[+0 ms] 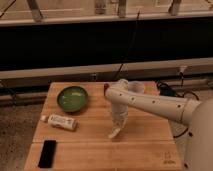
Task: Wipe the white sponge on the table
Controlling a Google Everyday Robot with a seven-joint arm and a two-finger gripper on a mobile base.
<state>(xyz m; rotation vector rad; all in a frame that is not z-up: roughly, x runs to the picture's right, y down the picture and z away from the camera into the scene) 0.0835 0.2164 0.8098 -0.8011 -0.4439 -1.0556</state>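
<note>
The table [150, 145] is a light-brown wooden top. My white arm reaches in from the right and bends down over the table's middle. My gripper [117, 128] points down there and is shut on the white sponge [114, 134], a small off-white pad at its tip. The sponge slants to the lower left and touches the tabletop.
A green bowl [73, 98] sits at the back left. A white tube with a printed label [60, 121] lies in front of it, and a black phone [47, 152] lies at the front left corner. A clear cup [136, 88] and a small red thing [106, 88] stand behind the arm. A dark logo mark [168, 159] is at the front right.
</note>
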